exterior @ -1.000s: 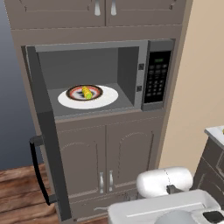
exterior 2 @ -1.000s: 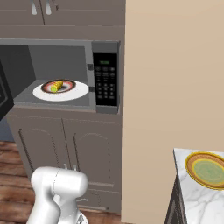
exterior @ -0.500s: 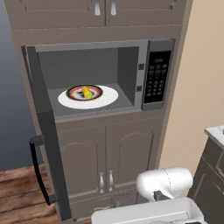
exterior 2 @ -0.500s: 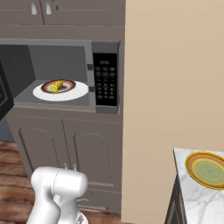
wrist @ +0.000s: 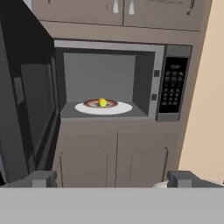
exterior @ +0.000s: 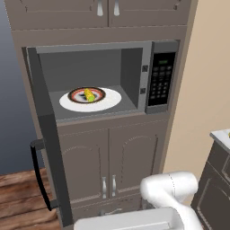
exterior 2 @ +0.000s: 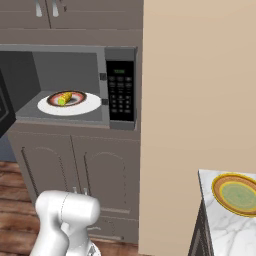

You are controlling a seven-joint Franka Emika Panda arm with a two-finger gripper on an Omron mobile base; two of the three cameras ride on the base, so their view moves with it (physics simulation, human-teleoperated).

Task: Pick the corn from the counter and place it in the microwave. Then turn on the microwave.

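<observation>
The light is soft and even, with no glare. It is darker inside the microwave (exterior: 99, 76). Everything looks slightly blurry.

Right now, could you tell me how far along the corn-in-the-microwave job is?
Done: the corn lies in a dark-rimmed dish on the white plate inside the microwave. In hand: nothing; the tool is open and empty. Left: shut the open door, then start it at the keypad.

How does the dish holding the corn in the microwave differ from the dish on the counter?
The dish in the microwave has a dark rim with reddish inside and carries the corn; the dish on the counter has an orange-yellow rim, a green centre, and holds nothing. The first rests on the white plate, the second directly on the marbled counter. Both are round and shallow.
</observation>
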